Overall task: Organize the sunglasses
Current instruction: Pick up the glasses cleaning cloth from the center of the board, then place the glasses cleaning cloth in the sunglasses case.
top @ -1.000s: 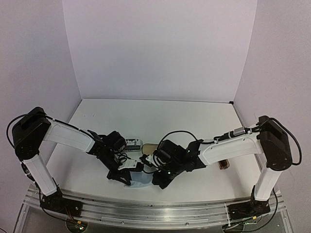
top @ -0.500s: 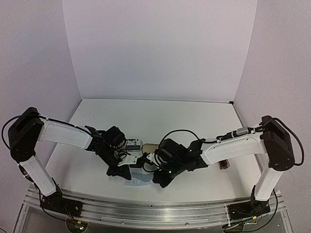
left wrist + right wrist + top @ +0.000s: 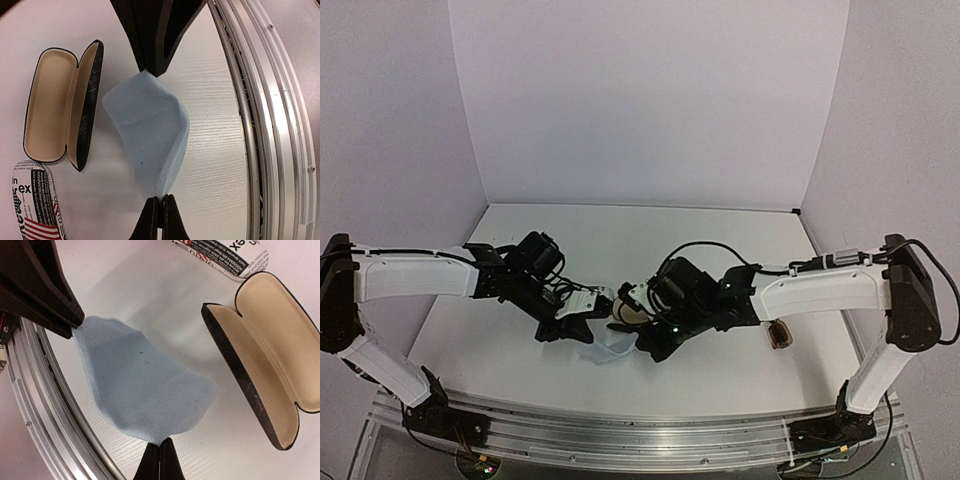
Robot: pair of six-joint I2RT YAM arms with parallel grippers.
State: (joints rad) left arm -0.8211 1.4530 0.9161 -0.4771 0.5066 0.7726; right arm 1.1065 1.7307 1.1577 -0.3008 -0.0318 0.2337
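The blue cloth [image 3: 150, 135] is held at two corners, so I think both sides should move together and slowly, or a corner may slip out. The left arm [image 3: 420, 275] reaches low over the bench [image 3: 720, 250], elbow bent. The left pincer [image 3: 159, 220] is pinched tight on one corner. The cloth sags beside the open black case [image 3: 47, 105]. The right pincer [image 3: 160, 460] is pinched tight on the other corner, and the right arm [image 3: 820, 292] stretches in low. The brown sunglasses [image 3: 780, 336] lie on the bench by that arm; I cannot see any other pair.
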